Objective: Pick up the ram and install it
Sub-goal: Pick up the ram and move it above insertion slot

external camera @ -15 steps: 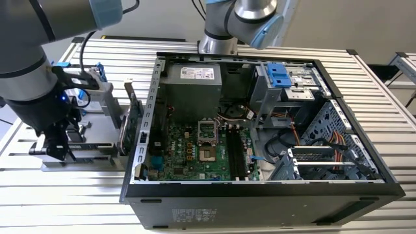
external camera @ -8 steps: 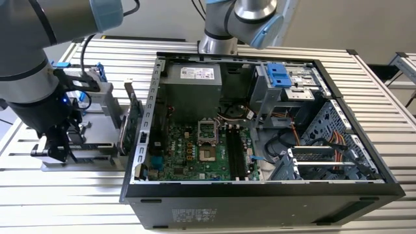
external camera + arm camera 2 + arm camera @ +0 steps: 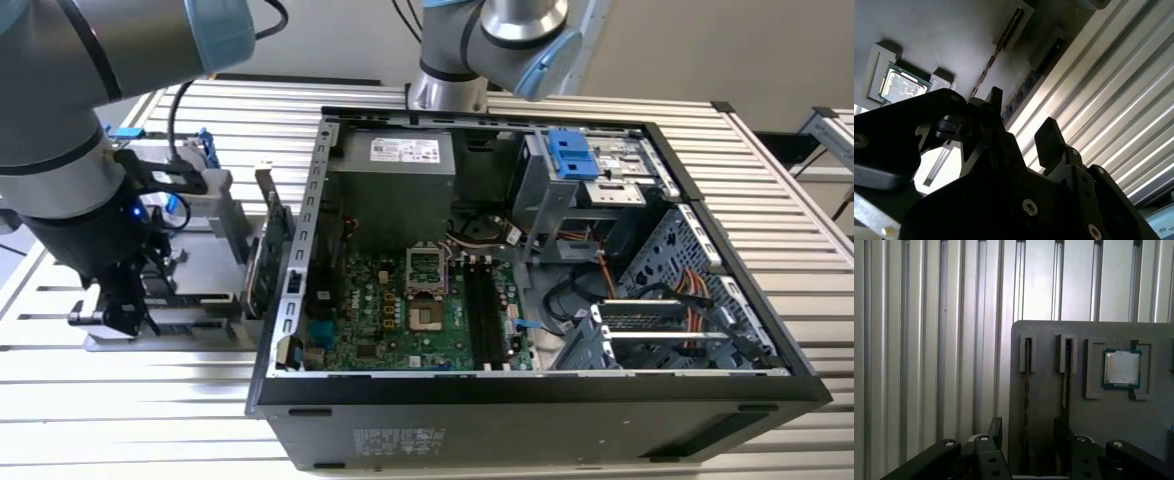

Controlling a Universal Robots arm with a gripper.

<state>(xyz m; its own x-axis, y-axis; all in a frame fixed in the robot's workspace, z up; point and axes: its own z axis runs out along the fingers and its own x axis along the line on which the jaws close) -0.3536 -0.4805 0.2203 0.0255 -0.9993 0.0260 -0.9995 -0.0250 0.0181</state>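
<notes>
End effector (image 3: 1028,422): jaws spread wide and holding nothing. The two black fingers (image 3: 995,427) stand one on each side of the ram, with gaps showing in both wrist views.
Ram (image 3: 1026,385): thin dark stick standing on edge in a slot of the holder, in line between the fingers and touched by neither. It is not yet in the computer.
Second stick (image 3: 1067,375): same kind, in the neighbouring slot, just beside one finger on the processor's side.
Processor chip (image 3: 1122,368): square and silver, lying flat in a recess of the holder beyond the second stick.
Holder (image 3: 1094,430): grey plate resting on the counter.
Arm (image 3: 67,150): wrist pointing down over the holder, at the exterior view's left of the computer case.
Computer case (image 3: 534,400): open, with the motherboard (image 3: 400,310) facing up.
Counter (image 3: 134,400): slatted metal.
</notes>
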